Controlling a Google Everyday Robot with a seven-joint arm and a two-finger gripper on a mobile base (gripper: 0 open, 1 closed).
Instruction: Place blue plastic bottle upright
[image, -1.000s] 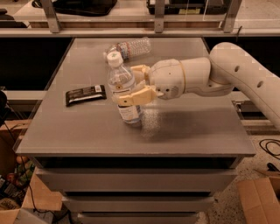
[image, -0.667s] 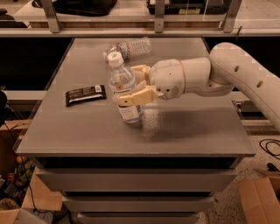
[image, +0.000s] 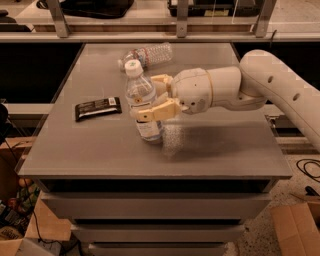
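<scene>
Now | tool releasing blue plastic bottle | upright on table | contents unclear

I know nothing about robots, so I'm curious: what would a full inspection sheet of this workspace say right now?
Surface: grey table, flat.
Job's things: blue plastic bottle stands upright near the middle, white cap on, base on the table.
Clutter: smaller ribbed bottle lies on its side at the back; dark flat packet lies to the left.
Grippers: end effector is opening around the blue plastic bottle's body, one finger in front and one behind.
Cables: black cable on the floor at right.
Surroundings: cardboard box on the floor at lower right.
</scene>
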